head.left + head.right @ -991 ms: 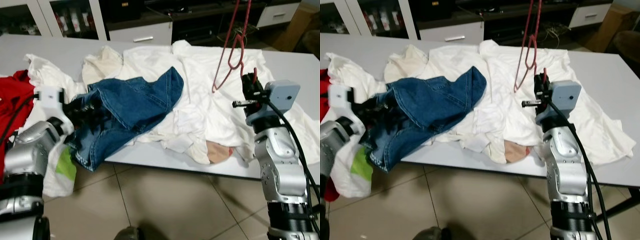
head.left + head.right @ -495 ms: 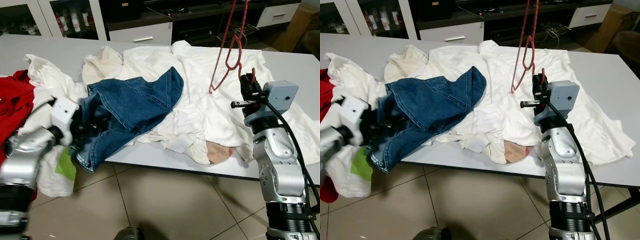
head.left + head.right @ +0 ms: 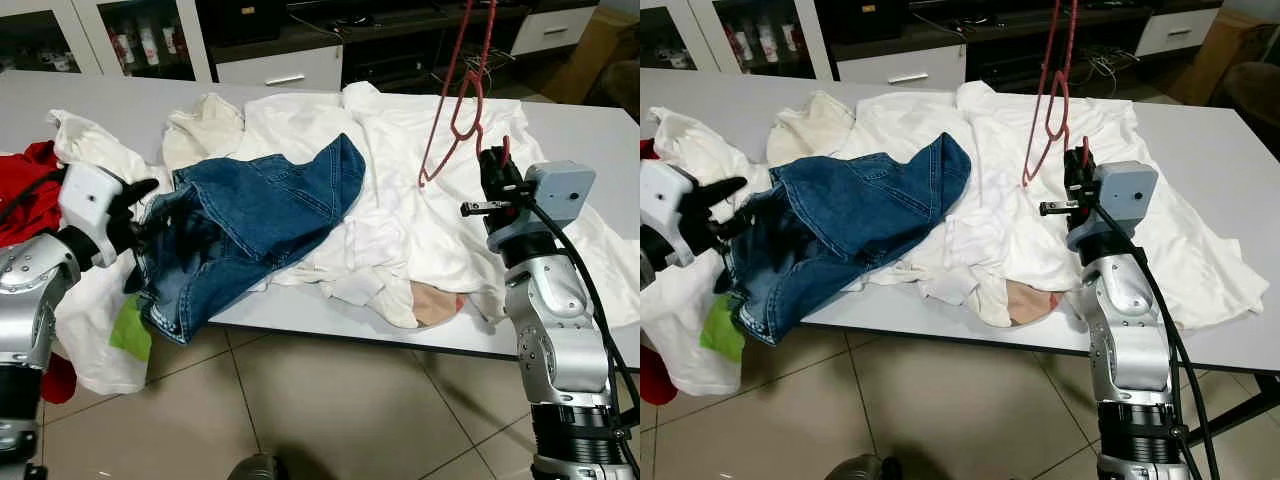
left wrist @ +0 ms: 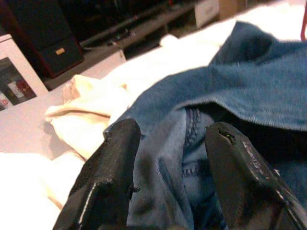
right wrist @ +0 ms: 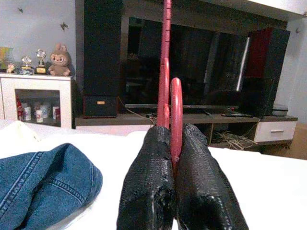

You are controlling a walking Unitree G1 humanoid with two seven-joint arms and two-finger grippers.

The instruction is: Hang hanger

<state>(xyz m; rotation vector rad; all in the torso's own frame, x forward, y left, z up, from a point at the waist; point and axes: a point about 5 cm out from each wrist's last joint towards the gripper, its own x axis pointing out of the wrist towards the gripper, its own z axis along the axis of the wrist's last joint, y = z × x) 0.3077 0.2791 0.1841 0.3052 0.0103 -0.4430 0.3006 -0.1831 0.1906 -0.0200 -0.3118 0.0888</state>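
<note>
We hold the thin red wire hanger [image 3: 458, 95] in our right gripper [image 3: 493, 165], jaws clamped tight on its lower end, so its long axis rises steeply up and away from the gripper above the white garments [image 3: 420, 210] on the grey desk [image 3: 570, 125]. Our left gripper [image 3: 150, 205] is spread wide at the blue denim jeans [image 3: 250, 215], well apart from the hanger, so we judge the hanging falls to the right arm
</note>
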